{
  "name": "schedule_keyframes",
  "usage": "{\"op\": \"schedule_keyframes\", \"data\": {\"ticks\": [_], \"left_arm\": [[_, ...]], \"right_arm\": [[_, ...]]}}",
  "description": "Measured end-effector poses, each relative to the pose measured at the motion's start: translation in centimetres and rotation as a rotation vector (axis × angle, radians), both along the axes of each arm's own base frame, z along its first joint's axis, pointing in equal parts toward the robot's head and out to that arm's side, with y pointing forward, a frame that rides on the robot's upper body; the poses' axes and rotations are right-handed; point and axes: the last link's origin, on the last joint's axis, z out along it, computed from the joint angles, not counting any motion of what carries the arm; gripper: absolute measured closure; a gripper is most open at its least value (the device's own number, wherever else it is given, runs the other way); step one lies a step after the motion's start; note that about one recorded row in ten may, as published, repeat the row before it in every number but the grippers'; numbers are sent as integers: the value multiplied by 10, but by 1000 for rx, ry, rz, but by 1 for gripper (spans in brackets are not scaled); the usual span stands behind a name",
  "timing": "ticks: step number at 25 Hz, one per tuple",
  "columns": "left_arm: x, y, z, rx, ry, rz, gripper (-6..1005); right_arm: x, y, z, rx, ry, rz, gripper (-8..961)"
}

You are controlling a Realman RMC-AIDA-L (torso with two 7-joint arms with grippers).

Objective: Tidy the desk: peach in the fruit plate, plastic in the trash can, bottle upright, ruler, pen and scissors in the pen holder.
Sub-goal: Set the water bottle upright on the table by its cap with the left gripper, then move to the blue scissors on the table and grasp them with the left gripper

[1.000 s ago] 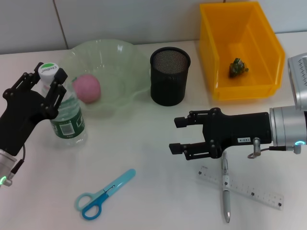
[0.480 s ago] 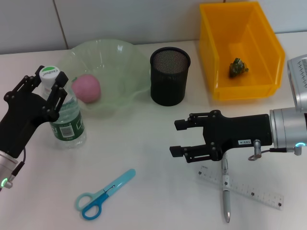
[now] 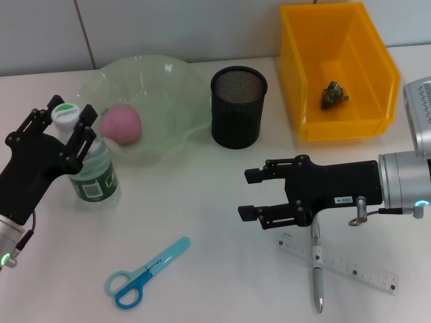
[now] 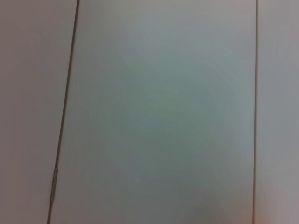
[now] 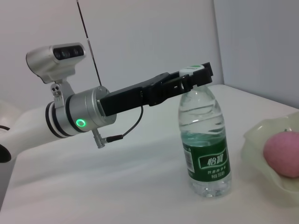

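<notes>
Clear thin plastic, the 1 green-labelled water bottle [image 3: 89,161] is standing upright just beside the pale green glass fruit plate [image 3: 176,79]; light and slippery, it is best held at the white cap. The left gripper [image 3: 65,123] is straddling that cap, fingers slightly apart. Farther from the plate, the right gripper [image 3: 254,193] is hovering wide open above 1 clear ruler [image 3: 350,268] and 1 silver pen [image 3: 316,269]; 1 blue scissors [image 3: 145,272] is lying nearer.

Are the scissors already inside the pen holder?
No, the scissors lie flat on the table, well apart from the black mesh pen holder.
</notes>
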Motion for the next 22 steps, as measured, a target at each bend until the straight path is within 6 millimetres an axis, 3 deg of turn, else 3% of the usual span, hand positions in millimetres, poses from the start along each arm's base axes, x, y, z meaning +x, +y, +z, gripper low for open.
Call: {"op": "schedule_keyframes", "data": {"ticks": [6, 11, 15, 16, 22], "left_arm": [[-1, -2, 0, -1, -3, 3, 487], [-1, -3, 1, 0, -15, -1, 346], [0, -5, 3, 5, -26, -11, 172], [-1, -9, 8, 11, -60, -25, 128], [-13, -33, 34, -70, -236, -69, 130]], "right_arm": [[0, 0, 0, 0, 0, 0, 218], [0, 0, 0, 0, 0, 0, 219], [0, 0, 0, 0, 0, 0, 219], [0, 0, 0, 0, 0, 0, 219], [1, 0, 1, 7, 6, -8, 219]]}}
